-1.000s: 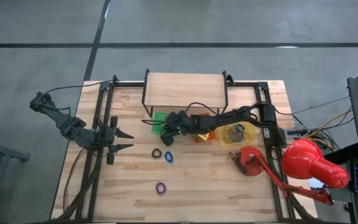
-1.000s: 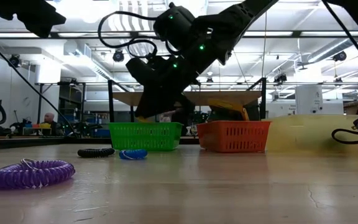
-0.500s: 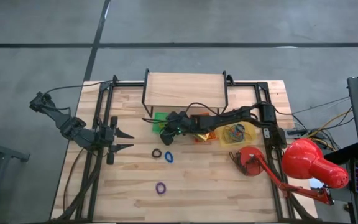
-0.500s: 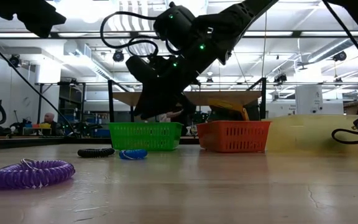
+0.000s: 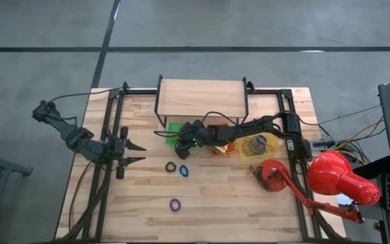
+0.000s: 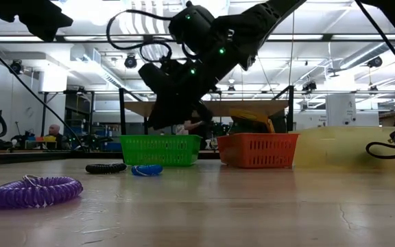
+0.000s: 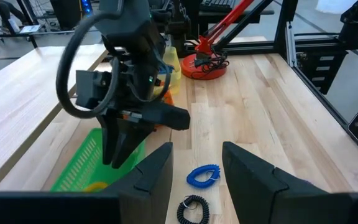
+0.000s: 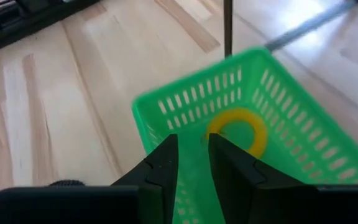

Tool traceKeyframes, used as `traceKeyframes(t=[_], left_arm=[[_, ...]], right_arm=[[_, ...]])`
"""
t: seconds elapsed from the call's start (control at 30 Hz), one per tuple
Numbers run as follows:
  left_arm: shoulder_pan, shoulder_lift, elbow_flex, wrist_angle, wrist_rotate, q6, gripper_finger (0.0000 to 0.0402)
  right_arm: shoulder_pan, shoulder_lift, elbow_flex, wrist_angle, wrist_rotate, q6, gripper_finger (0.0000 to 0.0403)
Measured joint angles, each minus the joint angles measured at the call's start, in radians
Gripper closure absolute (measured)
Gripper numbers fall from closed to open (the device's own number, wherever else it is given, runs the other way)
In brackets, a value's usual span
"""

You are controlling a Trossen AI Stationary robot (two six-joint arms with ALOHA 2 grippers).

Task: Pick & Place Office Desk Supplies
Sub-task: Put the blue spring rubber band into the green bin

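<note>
Two dark fingers of the right gripper [image 8: 191, 163] stand a narrow gap apart with nothing visible between them, hanging directly above the green tray [image 8: 291, 106] near the table's [image 5: 208, 203] far edge; a yellow loop [image 8: 238, 127] lies flat on the tray's floor just ahead of the fingertips, so that deposit looks done. Outward from there, the black loop [image 5: 170, 167] and the blue loop [image 5: 183, 171] lie side by side on the bare wood just toward the near edge from the tray, and the purple loop [image 5: 175, 204] sits alone farther toward the near edge. The right gripper is only somewhat the nearer to two of the three, the black and blue ones lying almost beneath its wrist; the blue loop's long axis runs roughly near-to-far. The left gripper [image 5: 137, 152] waits by the table's left edge, its fingers spread and empty, pointing toward the loops.
</note>
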Motion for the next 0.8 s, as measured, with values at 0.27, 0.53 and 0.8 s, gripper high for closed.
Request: traceKeyframes(t=[0.27, 0.53, 0.8], left_arm=[[0.000, 0.000, 0.000, 0.000, 0.000, 0.000, 0.0261], [0.000, 0.000, 0.000, 0.000, 0.000, 0.000, 0.0261], [0.000, 0.000, 0.000, 0.000, 0.000, 0.000, 0.0261]], right_arm=[[0.010, -0.006, 0.051, 0.002, 0.003, -0.090, 0.0295], [0.107, -0.040, 0.070, 0.011, 0.094, -0.266, 0.0297], [0.218, -0.083, 0.078, -0.062, 0.189, -0.297, 0.0286]])
